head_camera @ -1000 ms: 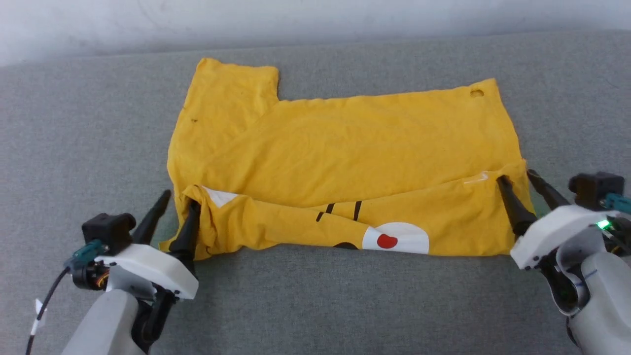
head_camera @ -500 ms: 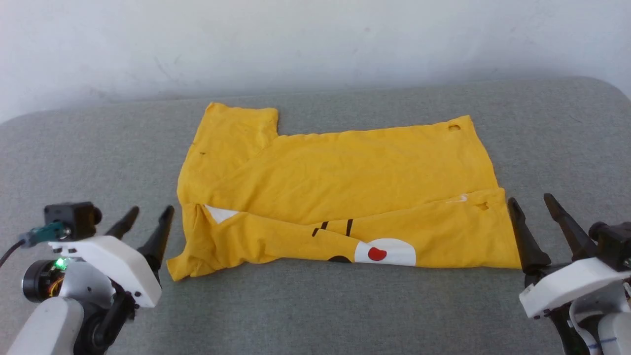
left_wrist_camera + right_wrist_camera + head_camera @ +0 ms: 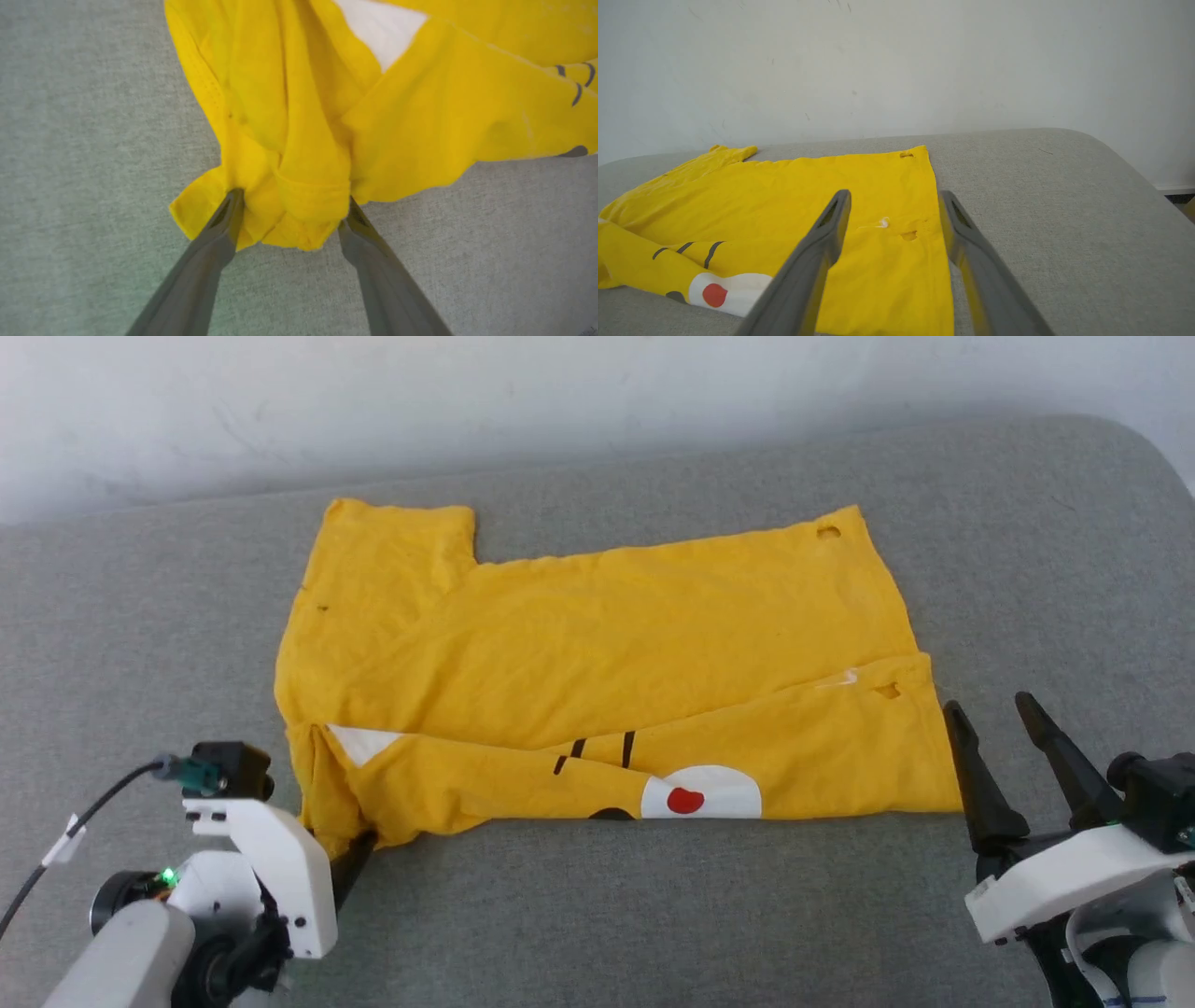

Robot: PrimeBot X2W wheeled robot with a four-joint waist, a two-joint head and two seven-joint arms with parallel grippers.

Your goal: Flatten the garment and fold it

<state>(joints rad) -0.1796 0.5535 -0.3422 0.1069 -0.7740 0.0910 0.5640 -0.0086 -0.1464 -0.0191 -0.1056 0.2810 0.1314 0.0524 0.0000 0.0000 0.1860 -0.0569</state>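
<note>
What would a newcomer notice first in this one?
A yellow T-shirt lies across the grey cushion, near edge folded over, showing a white patch with a red dot. The left gripper stands open astride its bunched near-left corner; the right gripper is open beside the right edge.

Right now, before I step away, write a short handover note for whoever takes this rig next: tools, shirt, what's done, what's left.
Left tool: open, fingers either side of the bunched near-left corner of the garment, not clamped.
Right tool: open, holding nothing, just off the garment's near-right corner.
Garment: lying on the grey cushion, one sleeve sticking out at far left.
Done: near edge folded over, print strip facing up.
Left: smooth the bunched corner, probably fold in the far side and sleeve, then finish the fold.
</note>
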